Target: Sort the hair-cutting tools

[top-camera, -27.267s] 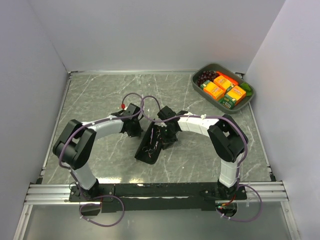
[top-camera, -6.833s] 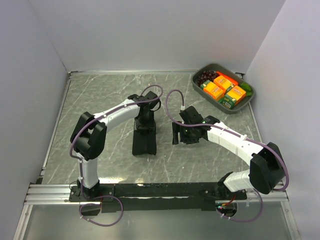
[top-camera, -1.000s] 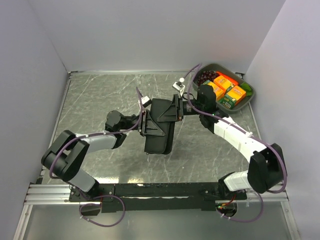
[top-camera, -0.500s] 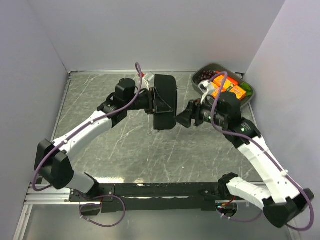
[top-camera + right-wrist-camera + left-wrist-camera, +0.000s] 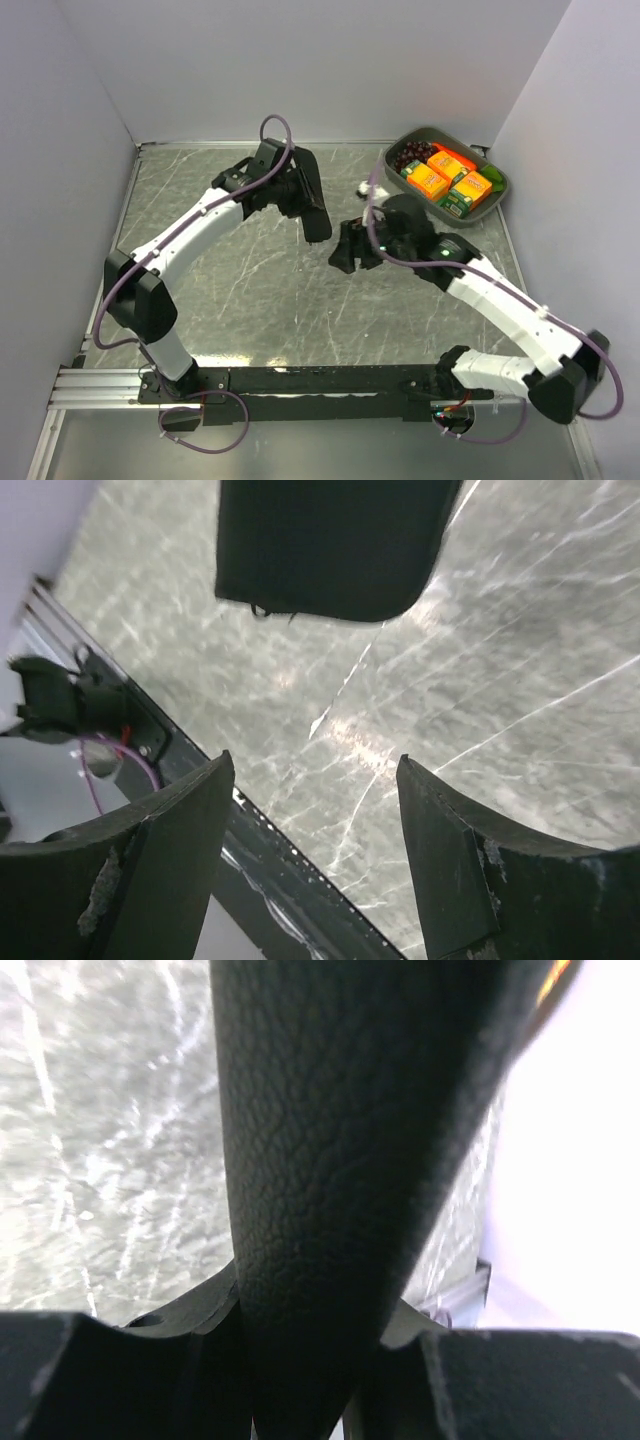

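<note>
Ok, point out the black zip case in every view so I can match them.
Top external: black zip case at upper centre.
Left wrist: case fills the middle.
Right wrist: case at top centre.
Shared landmark: grey marble tabletop beneath it.

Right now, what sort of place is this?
Probably a lab test cell: plain white walls box in a marble-patterned tabletop, an aluminium rail at its near edge, a tray of boxed snacks.

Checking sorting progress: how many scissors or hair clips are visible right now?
0. None shows on the table or in any view. The black zip case is held up by the left fingers, so some may be hidden inside it.
</note>
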Action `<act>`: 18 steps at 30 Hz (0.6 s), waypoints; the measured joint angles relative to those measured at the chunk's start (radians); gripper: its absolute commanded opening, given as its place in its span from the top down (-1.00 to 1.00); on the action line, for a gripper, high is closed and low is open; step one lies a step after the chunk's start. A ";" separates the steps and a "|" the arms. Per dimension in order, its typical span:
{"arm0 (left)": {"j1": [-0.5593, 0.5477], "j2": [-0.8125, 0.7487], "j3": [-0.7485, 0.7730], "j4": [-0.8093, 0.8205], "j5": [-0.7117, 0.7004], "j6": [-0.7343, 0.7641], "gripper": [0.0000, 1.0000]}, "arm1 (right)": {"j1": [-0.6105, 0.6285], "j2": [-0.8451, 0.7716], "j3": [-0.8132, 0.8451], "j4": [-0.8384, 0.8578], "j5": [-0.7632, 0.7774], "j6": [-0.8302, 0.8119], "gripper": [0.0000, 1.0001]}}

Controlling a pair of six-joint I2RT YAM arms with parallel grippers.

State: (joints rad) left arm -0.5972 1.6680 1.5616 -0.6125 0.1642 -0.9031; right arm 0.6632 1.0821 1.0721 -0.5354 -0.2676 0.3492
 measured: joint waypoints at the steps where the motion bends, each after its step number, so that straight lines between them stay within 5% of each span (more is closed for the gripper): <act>1: -0.001 0.008 0.026 -0.023 -0.023 -0.003 0.75 | 0.019 0.026 0.010 -0.007 0.017 0.001 -0.45; 6: -0.021 0.061 0.177 -0.164 -0.134 -0.005 0.84 | 0.119 0.167 0.082 -0.021 0.148 0.010 -0.42; 18: -0.042 0.140 0.250 -0.367 -0.241 -0.020 0.85 | 0.200 0.248 0.208 -0.021 0.324 0.029 -0.31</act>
State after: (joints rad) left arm -0.6392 1.8084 1.8114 -0.9791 -0.0769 -0.9234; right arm 0.8631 1.3304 1.2804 -0.5568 0.0563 0.3786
